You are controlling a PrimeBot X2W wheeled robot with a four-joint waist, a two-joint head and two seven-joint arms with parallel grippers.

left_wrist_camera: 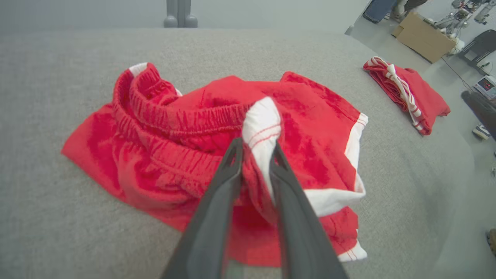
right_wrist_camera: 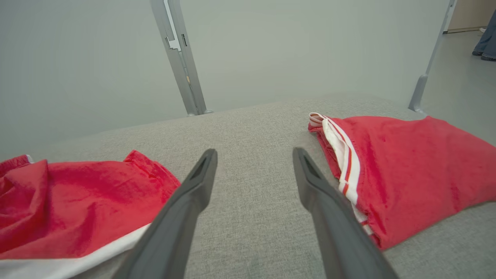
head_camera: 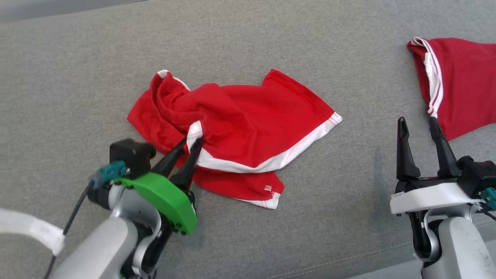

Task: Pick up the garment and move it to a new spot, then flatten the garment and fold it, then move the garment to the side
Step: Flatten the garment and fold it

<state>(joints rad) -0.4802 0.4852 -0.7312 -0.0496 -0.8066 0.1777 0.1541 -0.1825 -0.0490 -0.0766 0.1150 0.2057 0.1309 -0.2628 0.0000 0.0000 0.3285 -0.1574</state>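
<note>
My left gripper (head_camera: 192, 141) is squeezed shut on the red shorts (head_camera: 252, 124). In the left wrist view its two dark fingers (left_wrist_camera: 217, 201) pinch a bunched fold where the white band (left_wrist_camera: 261, 124) loops over, right by the stretchy waist.

The shorts lie in a crumpled heap near the middle of the grey cloth top (head_camera: 77, 77), a bit to my left. The waist end is at the far left and one leg is spread toward the right. White bands run along the leg edges. Near the bottom hem there is a tiny white tag (head_camera: 267, 188) with red marks on it, but it is too small for me to read.

My right gripper (head_camera: 418, 124) is wide open and holds nothing. It is over bare grey cloth, well apart from the shorts. Its fingers point at the gap between the shorts and a second red garment (head_camera: 465, 81). That one is folded, has white stripes down its edge, and lies at the far right of the cloth top. One finger is just beside its near edge.

Past the cloth top, the left wrist view shows a cardboard box (left_wrist_camera: 422, 37) on the floor. I cannot tell what is in it. Near it is a small screen (left_wrist_camera: 487, 83) with red digits, too small to read.
</note>
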